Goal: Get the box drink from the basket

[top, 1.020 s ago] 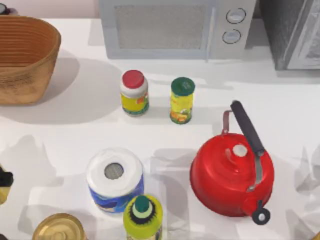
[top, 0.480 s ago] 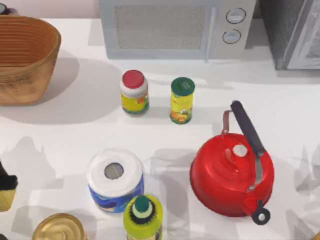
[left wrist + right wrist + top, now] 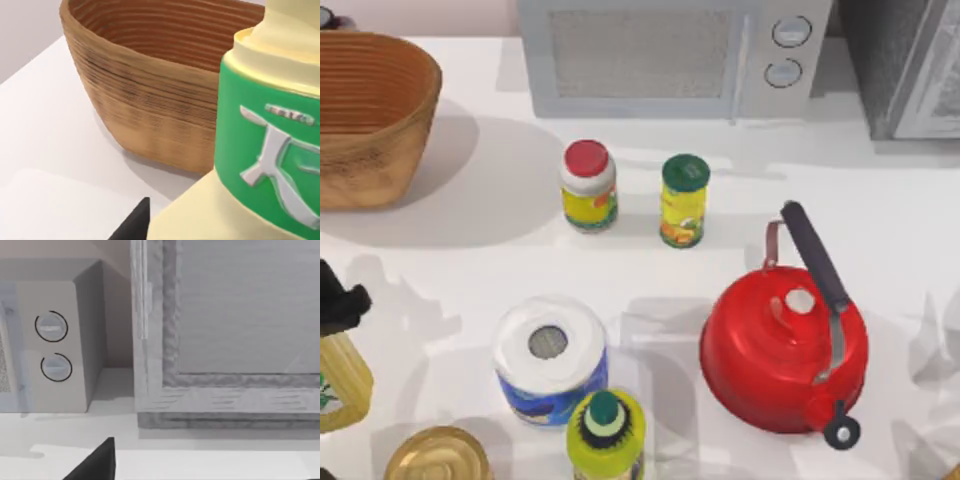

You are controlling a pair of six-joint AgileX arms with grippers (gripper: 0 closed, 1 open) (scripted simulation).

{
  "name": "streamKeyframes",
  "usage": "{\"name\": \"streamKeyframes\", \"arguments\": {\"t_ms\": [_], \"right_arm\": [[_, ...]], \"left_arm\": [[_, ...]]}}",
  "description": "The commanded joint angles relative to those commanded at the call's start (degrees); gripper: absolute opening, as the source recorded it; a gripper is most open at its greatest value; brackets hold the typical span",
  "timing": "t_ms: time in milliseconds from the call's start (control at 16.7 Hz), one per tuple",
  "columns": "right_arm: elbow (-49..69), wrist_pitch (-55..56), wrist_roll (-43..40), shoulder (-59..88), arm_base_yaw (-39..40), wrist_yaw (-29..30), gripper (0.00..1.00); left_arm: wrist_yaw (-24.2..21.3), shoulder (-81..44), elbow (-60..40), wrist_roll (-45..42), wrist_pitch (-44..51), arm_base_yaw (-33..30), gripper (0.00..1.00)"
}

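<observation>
The left gripper (image 3: 338, 305) grips the box drink (image 3: 340, 380) at the table's left edge, outside the basket (image 3: 370, 110), near the paper roll (image 3: 550, 355) and a gold can (image 3: 438, 455). The right arm is parked; its fingers' state I cannot tell

Matte black fingers (image 3: 134, 223) (angular) — unmarked

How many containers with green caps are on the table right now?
2: a green-capped can standing beside the red-lidded jar mid-table, and a lime bottle at the front edge by the paper roll. Others may sit out of frame.
</observation>
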State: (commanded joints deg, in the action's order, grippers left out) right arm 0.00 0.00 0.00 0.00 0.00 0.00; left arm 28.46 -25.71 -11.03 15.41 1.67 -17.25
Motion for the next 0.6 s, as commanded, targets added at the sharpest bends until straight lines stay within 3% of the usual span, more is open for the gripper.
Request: {"name": "streamKeyframes", "arguments": {"t_ms": [600], "right_arm": [[0.0, 0.0, 0.0, 0.0, 0.0, 0.0, 1.00]], "left_arm": [[46.7, -40.2, -18.9, 22.6, 0.5, -27.7, 0.00]]}}
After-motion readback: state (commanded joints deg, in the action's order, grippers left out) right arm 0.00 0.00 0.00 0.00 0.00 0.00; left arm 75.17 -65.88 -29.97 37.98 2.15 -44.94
